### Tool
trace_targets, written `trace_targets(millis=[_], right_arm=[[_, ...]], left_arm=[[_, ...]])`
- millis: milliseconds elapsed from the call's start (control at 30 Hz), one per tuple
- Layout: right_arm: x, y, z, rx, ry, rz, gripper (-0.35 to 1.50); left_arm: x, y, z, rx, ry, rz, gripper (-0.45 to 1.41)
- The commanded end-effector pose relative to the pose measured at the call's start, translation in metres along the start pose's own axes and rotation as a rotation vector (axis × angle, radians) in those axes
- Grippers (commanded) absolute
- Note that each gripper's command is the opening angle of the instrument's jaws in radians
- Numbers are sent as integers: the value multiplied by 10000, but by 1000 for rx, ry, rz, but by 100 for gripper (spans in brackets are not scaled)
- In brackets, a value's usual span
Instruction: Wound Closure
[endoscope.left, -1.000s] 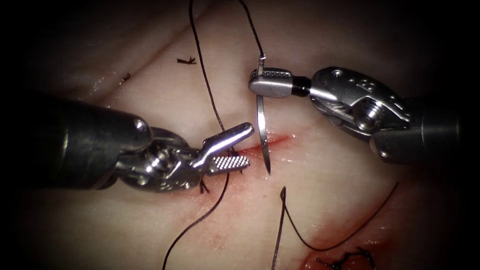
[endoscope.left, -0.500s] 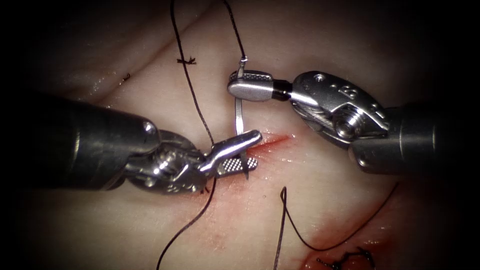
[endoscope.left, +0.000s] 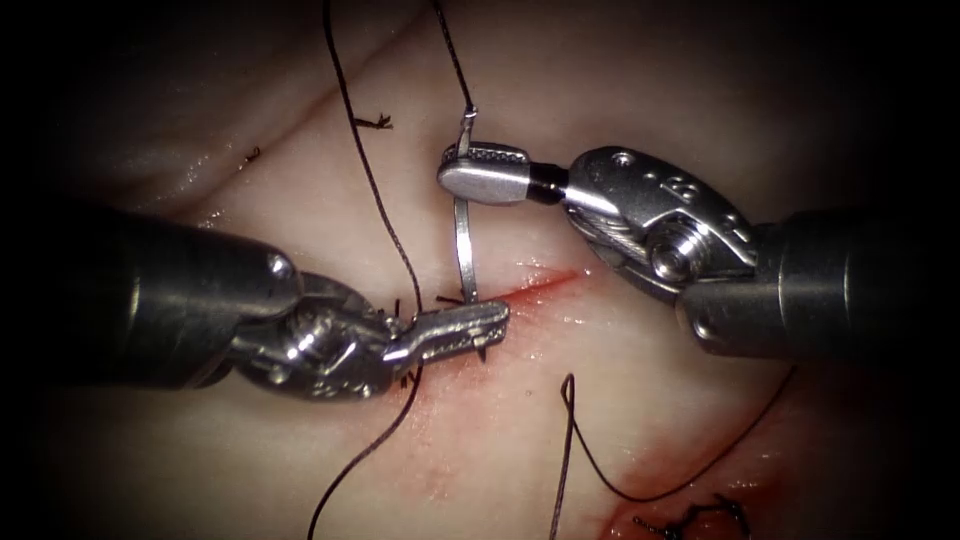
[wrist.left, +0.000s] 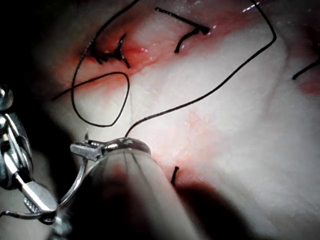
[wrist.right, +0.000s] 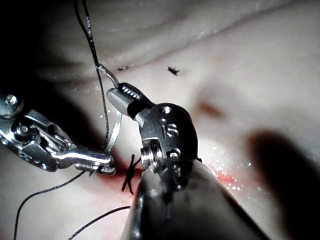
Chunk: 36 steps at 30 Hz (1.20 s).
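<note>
While both pincers grip needle (endoscope.left: 463, 250), left wrist view shows knotted thread (wrist.left: 107, 52).

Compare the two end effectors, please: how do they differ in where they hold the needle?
The right end effector grips the needle near its thread end, above the cut; the left end effector grips it near the point, at the cut. The right one enters from the picture's right, the left one from its left. Both are shut on the needle.

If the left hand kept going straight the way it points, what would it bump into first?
The left hand, already shut on the needle near its tip, points along the cut; probably the tissue there, though depth is unclear.
</note>
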Motion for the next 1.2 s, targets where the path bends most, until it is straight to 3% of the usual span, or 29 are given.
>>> trace_targets(millis=[33,67,100,133,267,333,433,567,767,1200], right_arm=[[-5,-1,7,8,0,2,-35],[-5,-1,7,10,0,2,-35],[-4,-2,7,15,-1,3,-16],[-4,-2,7,15,-1,3,-16],[-3,-2,7,28,-1,6,88],[-2,-1,7,36,-2,6,110],[-2,0,6,65,-10,6,120],[-2,0,7,108,-13,11,120],[-1,0,7,161,5,53,108],[6,4,12,157,12,60,84]], left_arm=[[1,7,7,-8,3,1,-45],[0,7,6,-14,6,2,-45],[0,9,6,-19,8,4,-45],[0,9,6,-19,8,4,-45],[1,12,6,-54,18,38,-45],[2,13,6,-56,20,63,-45],[3,14,6,-69,27,77,-45],[4,15,6,-73,31,91,-45],[5,16,8,-74,35,92,-45],[6,16,8,-72,41,93,-45]])
